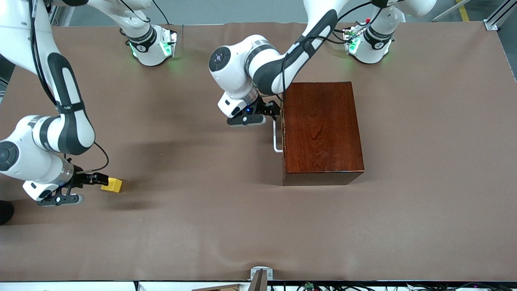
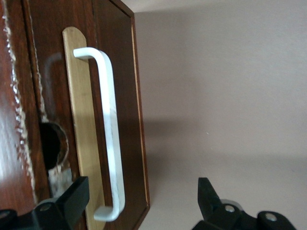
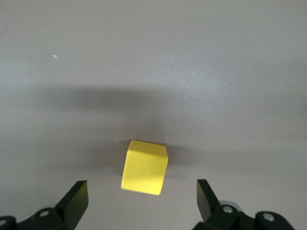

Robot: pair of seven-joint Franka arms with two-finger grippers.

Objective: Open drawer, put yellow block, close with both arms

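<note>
The dark mahogany box (image 1: 322, 131) stands toward the left arm's end of the table, its drawer shut. The drawer front (image 2: 120, 96) carries a white U-shaped handle (image 1: 276, 137), also in the left wrist view (image 2: 110, 139). My left gripper (image 1: 275, 110) is open at the handle's end farther from the front camera, the handle's end between its fingers (image 2: 72, 199). The yellow block (image 1: 112, 185) lies on the table toward the right arm's end. My right gripper (image 1: 97, 178) is open well above the table; in the right wrist view the block (image 3: 144, 167) lies just ahead of the fingers (image 3: 76, 199).
Brown cloth covers the table (image 1: 202, 226). The arm bases (image 1: 153, 48) stand along the edge farthest from the front camera. A small metal bracket (image 1: 260, 275) sits at the edge nearest the front camera.
</note>
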